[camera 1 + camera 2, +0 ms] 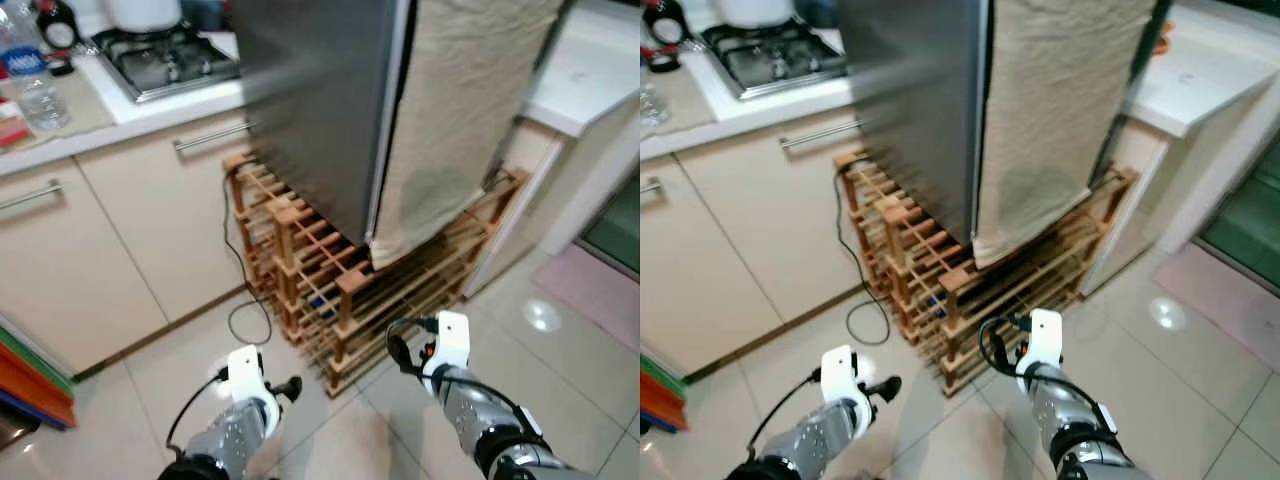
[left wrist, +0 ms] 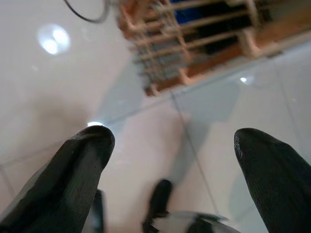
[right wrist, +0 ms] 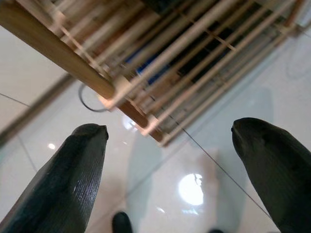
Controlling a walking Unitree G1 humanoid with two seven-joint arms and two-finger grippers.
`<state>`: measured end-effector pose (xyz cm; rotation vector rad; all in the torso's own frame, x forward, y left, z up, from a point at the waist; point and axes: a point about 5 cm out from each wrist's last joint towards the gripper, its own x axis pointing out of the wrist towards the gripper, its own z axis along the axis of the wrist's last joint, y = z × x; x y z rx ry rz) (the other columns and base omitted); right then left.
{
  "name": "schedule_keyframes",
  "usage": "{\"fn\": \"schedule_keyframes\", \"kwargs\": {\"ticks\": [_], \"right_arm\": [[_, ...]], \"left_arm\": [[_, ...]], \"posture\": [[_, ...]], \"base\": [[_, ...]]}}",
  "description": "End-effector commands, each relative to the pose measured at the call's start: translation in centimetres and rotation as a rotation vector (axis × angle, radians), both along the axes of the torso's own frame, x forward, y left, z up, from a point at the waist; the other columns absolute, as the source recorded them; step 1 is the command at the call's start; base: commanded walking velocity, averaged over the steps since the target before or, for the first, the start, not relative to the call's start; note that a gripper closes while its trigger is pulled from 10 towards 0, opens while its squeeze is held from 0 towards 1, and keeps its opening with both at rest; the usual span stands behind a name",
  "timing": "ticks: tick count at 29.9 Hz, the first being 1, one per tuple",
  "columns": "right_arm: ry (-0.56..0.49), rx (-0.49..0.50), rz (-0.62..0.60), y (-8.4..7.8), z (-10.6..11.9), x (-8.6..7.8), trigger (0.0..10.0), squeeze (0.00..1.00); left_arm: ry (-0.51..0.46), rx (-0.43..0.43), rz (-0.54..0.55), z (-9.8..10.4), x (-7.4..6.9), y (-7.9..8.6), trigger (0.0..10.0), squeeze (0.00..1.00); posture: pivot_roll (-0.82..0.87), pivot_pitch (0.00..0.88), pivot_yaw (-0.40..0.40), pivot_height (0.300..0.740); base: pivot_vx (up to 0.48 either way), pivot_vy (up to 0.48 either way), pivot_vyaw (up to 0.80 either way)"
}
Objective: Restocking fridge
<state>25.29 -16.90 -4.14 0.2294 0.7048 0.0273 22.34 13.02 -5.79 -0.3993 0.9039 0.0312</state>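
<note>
A grey steel fridge (image 1: 320, 100) stands shut on a low wooden slatted rack (image 1: 330, 275), and a beige cloth (image 1: 460, 110) hangs down its right side. Both silver arms are held low over the tiled floor in front of the rack, the left arm (image 1: 240, 410) and the right arm (image 1: 460, 390). In the left wrist view, my left gripper (image 2: 172, 136) is open with only floor between its fingers. My right gripper (image 3: 170, 127) is also open, pointing at the rack's lower corner. Neither holds anything.
Cream cabinets with a gas hob (image 1: 170, 55) and a water bottle (image 1: 30, 85) run along the left. A black cable (image 1: 250, 320) loops on the floor by the rack. A white counter (image 1: 590, 75) and a pink mat (image 1: 595, 290) lie right. Coloured boards (image 1: 30, 385) lean at the lower left.
</note>
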Motion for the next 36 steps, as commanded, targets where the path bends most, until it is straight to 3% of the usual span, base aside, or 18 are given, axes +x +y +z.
{"fn": "schedule_keyframes", "kwargs": {"ticks": [1,4,8,12,16,19,22,26,27,28,36], "right_arm": [[0.004,-0.04,-0.007,-0.8,-0.2,-0.3,10.0,0.0],[-0.086,-0.044,0.033,0.1,1.3,1.5,10.0,0.0],[-0.078,-0.044,0.03,0.2,1.2,1.5,10.0,0.0],[-0.061,-0.047,0.019,0.1,1.1,1.4,10.0,0.0],[-0.061,-0.047,0.023,0.2,1.0,1.4,10.0,0.0],[-0.102,-0.073,0.032,0.1,1.6,1.9,10.0,0.0],[-0.149,-0.076,0.07,0.5,2.3,2.7,10.0,0.0],[-0.161,-0.068,0.073,0.6,2.5,2.8,10.0,0.0],[-0.173,-0.066,0.081,0.7,2.6,2.9,10.0,0.0],[-0.183,-0.066,0.078,0.8,2.8,3.0,10.0,0.0],[-0.183,-0.066,0.078,0.8,2.8,3.0,10.0,0.0]], "left_arm": [[-0.587,0.227,-0.11,9.0,9.7,0.5,10.0,0.0],[-0.595,0.266,-0.138,9.2,9.9,0.3,10.0,0.0],[-0.576,0.38,-0.087,10.4,11.2,2.2,10.0,0.0],[-0.61,0.42,-0.051,12.0,12.4,3.6,10.0,0.0],[-0.657,0.389,-0.096,12.8,12.8,2.8,10.0,0.0],[-0.725,0.362,-0.208,12.8,12.4,0.5,10.0,0.0],[-0.747,0.338,-0.277,12.2,11.6,-0.8,10.0,0.0],[-0.742,0.317,-0.278,12.0,11.4,-0.9,10.0,0.0],[-0.733,0.267,-0.295,11.6,11.0,-1.3,10.0,0.0],[-0.742,0.285,-0.341,11.4,10.7,-1.8,10.0,0.0],[-0.742,0.285,-0.341,11.4,10.7,-1.8,10.0,0.0]], "posture": [[-0.04,0.0,0.006,0.73],[-0.04,0.0,0.005,0.73],[-0.04,0.0,0.006,0.73],[-0.03,0.0,0.006,0.73],[-0.03,0.0,0.01,0.73],[-0.04,0.0,0.004,0.73],[-0.05,0.0,0.001,0.73],[-0.05,0.0,0.001,0.73],[-0.05,0.0,0.0,0.73],[-0.05,0.0,0.001,0.73],[-0.05,0.0,0.001,0.73]], "base": [[0.0,0.0,0.0],[0.0,0.0,0.0],[0.0,0.0,0.0],[0.0,0.0,0.0],[0.0,0.0,0.0],[0.0,0.0,0.0],[0.0,0.0,0.0],[0.0,0.0,0.0],[0.0,0.0,0.0],[0.0,0.0,0.0],[0.0,0.0,0.0]]}}
